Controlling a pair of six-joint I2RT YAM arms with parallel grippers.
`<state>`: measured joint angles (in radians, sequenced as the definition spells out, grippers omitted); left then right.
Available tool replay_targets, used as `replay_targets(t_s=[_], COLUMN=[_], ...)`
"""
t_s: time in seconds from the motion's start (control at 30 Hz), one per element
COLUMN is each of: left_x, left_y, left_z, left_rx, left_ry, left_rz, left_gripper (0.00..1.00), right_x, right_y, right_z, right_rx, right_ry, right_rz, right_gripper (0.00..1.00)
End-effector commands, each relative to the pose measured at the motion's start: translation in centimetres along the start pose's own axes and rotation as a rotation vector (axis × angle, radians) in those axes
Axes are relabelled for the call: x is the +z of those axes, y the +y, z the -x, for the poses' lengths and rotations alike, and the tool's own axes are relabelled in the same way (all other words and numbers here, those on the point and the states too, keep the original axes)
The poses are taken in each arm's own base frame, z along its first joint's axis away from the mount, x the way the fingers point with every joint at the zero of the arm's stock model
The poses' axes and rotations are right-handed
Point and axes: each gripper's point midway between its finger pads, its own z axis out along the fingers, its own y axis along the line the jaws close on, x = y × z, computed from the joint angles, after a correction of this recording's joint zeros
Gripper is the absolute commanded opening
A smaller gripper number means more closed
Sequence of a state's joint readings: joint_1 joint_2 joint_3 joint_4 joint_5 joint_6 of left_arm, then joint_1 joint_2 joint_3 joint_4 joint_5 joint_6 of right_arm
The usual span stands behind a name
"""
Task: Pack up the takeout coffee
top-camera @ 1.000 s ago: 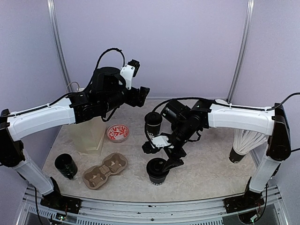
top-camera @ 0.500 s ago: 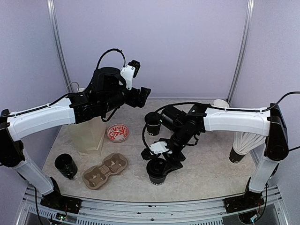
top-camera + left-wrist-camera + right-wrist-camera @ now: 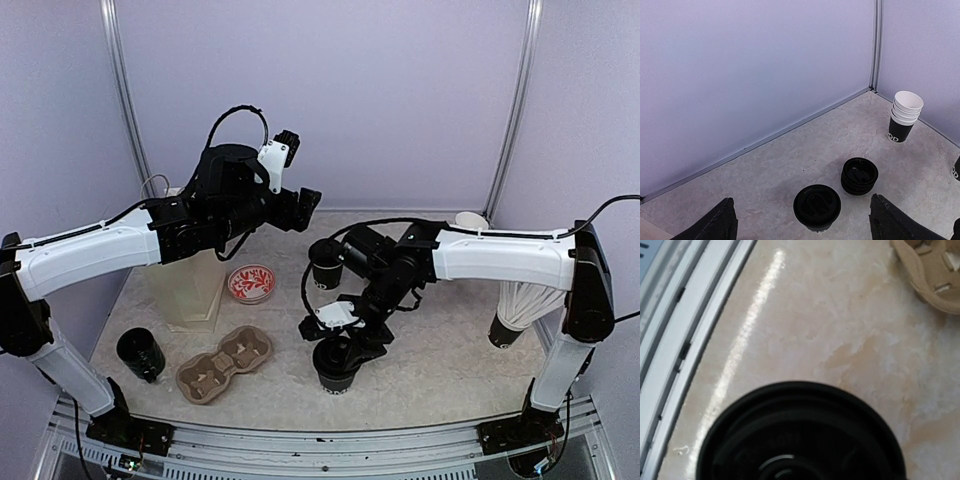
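Looking down from the top camera, we find the takeout coffee, a small black paper cup capped with its round black plastic lid. It stands upright on the pale marbled table, close to the front edge and near the middle. The right gripper is directly at its lidded top; whether it is touching the lid, we cannot tell. The right wrist camera looks straight down on the lid, which fills the lower part of that view. None of its own fingers show there, so we cannot tell whether those jaws are released or gripping the cup.

What a grasp turns on, as we judge it, is that the cup's long axis is vertical and lies in line with the gripper. A grasp must therefore come from above, down around the lid and wall. The right arm is plainly the nearer one. The left gripper is raised well apart at the back, its fingers spread wide with nothing between them. The moulded brown pulp two-cup carrier lies to the robot's left of the cup, near but not touching.
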<state>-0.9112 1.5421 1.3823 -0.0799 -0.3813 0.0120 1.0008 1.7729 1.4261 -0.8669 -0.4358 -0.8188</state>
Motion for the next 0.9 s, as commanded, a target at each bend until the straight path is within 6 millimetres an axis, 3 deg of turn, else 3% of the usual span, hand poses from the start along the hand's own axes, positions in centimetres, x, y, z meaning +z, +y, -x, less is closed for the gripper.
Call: replay_targets(t_s=[0.0,0.3,0.47,0.63,0.87], left_x=[-0.4,-0.5,-0.5,-0.6,-0.5], left_y=[0.1,0.0,-0.1,-0.1,-0.2], left_z=[1.2,1.3,1.3,1.4,1.4], left_rx=[0.002,0.001,0.002,0.006,0.012], left_ry=[-0.022,-0.022,-0.018,-0.019,-0.016], left_rz=[-0.002,-0.006,-0.01,-0.011,-0.017], left_gripper=[0.89,0.9,0.9,0.9,0.9], right_x=[-2.3,-8.2,-9.4,-10.0,-9.7], right_y=[-2.3,-11.9,-15.9,-18.7,-20.5], right_z=[-1.5,-7.2,-9.7,-10.5,-11.3], right_rx=[0.092,0.345,0.45,0.502,0.524], right_ry=[0.017,-0.032,-0.026,-0.044,-0.047], right_rz=[-0.066,-0.283,-0.388,-0.45,-0.487], right_gripper=[0.64,0.64,0.64,0.64,0.64])
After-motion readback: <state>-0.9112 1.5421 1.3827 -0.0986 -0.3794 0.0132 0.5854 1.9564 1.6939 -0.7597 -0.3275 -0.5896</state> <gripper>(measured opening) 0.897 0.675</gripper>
